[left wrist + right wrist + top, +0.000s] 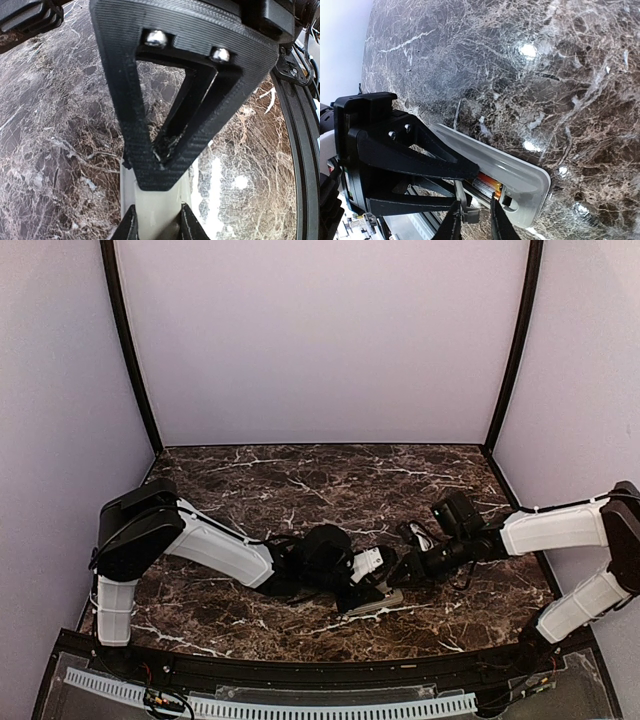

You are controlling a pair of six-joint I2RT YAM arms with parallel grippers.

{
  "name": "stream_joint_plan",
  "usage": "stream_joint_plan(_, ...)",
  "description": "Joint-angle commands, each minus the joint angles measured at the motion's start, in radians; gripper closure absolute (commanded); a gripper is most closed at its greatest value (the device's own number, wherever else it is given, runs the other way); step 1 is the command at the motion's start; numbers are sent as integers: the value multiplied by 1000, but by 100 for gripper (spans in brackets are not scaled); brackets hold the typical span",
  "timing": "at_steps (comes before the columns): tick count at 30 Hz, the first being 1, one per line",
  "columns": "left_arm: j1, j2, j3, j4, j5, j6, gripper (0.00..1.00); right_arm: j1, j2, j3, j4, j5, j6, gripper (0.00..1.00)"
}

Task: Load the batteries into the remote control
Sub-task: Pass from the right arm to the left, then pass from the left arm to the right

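Observation:
The remote control (520, 172) is a light grey bar lying on the marble with its battery bay open at the near end. One of the batteries (490, 184), orange and silver, lies inside that bay. My left gripper (158, 220) is shut across the remote's (156, 197) width. In the top view it (372, 580) sits over the remote (385, 602). My right gripper (474, 202) hovers at the bay with its jaws narrowly apart, one fingertip (493, 202) touching the battery's end. The right gripper's black finger (165, 165) rests on the remote in the left wrist view.
Dark veined marble table (300, 480) bounded by pale walls (320, 340). A black frame rail (300, 675) and a white slotted strip (300, 706) run along the near edge. Both arms meet at the table's middle front.

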Motion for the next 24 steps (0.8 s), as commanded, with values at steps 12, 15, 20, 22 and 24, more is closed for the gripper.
stream_joint_plan(12, -23, -12, -35, -134, 70, 6, 76, -5, -13, -34, -20, 49, 3, 95)
stream_joint_plan(15, -24, -12, -36, -136, 70, 6, 70, -3, -8, -41, -23, 59, -5, 95)
stream_joint_plan(20, -23, -13, -29, -145, 69, 2, 65, -4, 30, -48, -3, 60, -20, 95)
stream_joint_plan(22, -23, -15, -20, -154, 68, -1, 63, -3, 41, -51, 6, 57, -21, 95)
stream_joint_plan(24, -23, -16, -17, -153, 72, -7, 60, -3, 43, -54, 12, 58, -23, 95)
